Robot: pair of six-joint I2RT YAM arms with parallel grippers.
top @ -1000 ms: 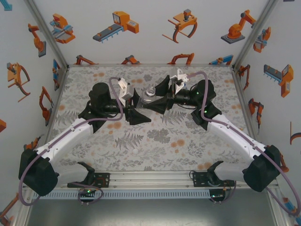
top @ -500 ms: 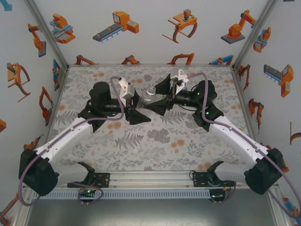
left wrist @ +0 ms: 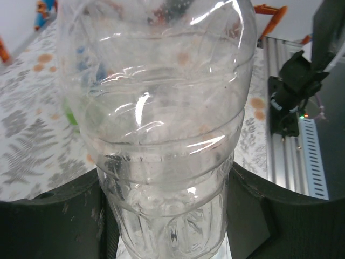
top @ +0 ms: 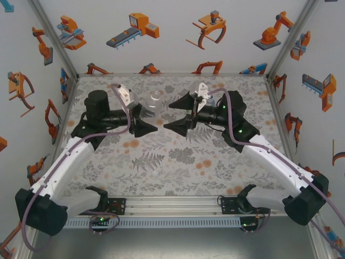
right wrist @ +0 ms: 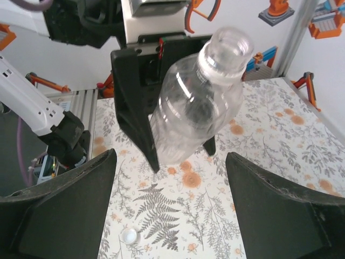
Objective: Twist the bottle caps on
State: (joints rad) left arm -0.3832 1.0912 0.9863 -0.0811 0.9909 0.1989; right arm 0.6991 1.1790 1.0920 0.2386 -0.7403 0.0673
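**A flowered table inside a white booth**

The table [top: 178, 156] has a grey cover printed with fern leaves and flowers, and pale orange spots [top: 204, 163] are scattered over it. White walls stand on three sides: a back wall [top: 172, 56] and two side walls [top: 21, 124]. They carry orange-and-grey pictures of machines [top: 132, 30], such as robot arms and claws. Two aluminium posts [top: 54, 38] rise at the back corners. Along the near edge of the table runs a metal rail [top: 172, 202], and just in front of it lies a pale strip with small slots [top: 172, 222].
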